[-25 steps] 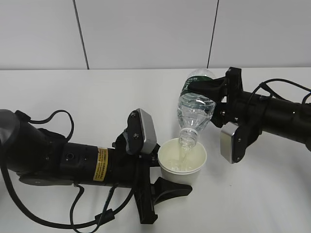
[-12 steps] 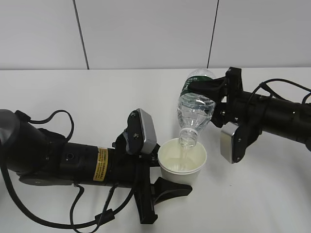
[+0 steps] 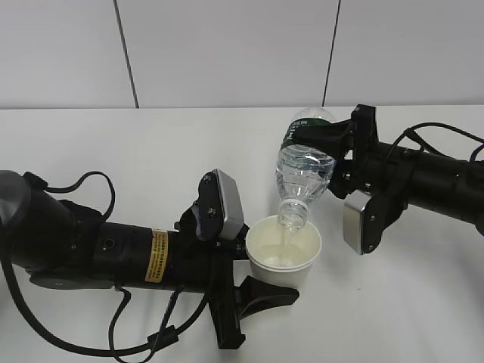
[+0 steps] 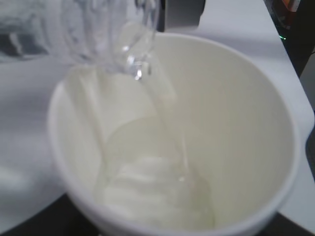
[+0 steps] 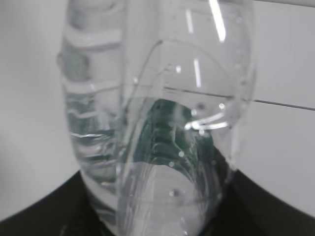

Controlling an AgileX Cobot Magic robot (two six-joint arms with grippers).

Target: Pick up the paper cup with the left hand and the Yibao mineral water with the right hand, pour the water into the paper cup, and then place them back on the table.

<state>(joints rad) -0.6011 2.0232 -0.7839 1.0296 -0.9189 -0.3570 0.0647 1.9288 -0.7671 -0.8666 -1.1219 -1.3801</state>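
Note:
My left gripper is shut on the cream-white paper cup and holds it upright just above the white table. The cup fills the left wrist view, with water pooled in its bottom. My right gripper is shut on the Yibao mineral water bottle, which is tipped mouth down over the cup. A thin stream of water runs from its mouth into the cup. The bottle fills the right wrist view, its green label showing through the water.
A pale wall with dark vertical seams stands behind the table. Black cables loop beside the left arm, and more cables run along the right arm.
Both arms hold still. Water keeps running from the bottle into the cup.

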